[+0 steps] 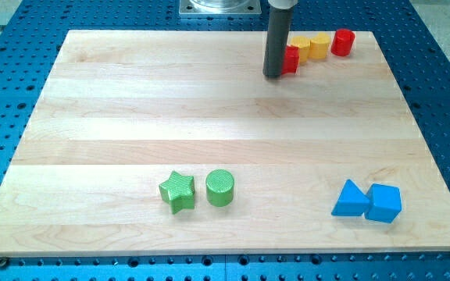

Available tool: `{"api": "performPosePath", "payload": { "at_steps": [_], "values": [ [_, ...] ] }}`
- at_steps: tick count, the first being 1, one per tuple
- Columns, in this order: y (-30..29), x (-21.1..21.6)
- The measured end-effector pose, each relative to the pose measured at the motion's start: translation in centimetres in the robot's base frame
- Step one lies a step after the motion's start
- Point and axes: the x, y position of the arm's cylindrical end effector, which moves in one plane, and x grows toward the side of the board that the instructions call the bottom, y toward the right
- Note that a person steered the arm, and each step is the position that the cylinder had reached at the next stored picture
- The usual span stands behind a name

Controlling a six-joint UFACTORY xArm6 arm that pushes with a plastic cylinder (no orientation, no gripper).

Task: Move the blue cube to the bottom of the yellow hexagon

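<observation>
The blue cube [384, 203] sits near the view's bottom right, touching a blue triangular block [351, 200] on its left. The yellow hexagon [319, 44] is near the view's top right, touching another yellow block [301, 48] on its right. My tip [274, 76] is at the view's top, just left of a red block [291, 59] and touching or nearly touching it. The tip is far from the blue cube.
A red cylinder [343, 42] stands right of the yellow hexagon. A green star [177, 191] and a green cylinder [219, 187] sit side by side at the view's bottom centre. The wooden board [131, 117] lies on a blue perforated table [6, 94].
</observation>
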Motion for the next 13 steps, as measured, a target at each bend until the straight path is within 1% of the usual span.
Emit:
{"api": "performPosePath", "payload": {
  "at_steps": [1,2,3,4,5,6,7,8,9,10,11,12,13],
  "values": [
    [1.0,8.3],
    [8.4,17.4],
    [18.4,22.6],
    [18.8,28.1],
    [14.1,29.0],
    [9.3,25.0],
    [8.1,25.4],
    [6.4,22.3],
    [1.4,14.5],
    [5.0,18.0],
    [1.9,21.4],
    [-2.4,15.4],
    [-1.6,9.8]
  ]
}}
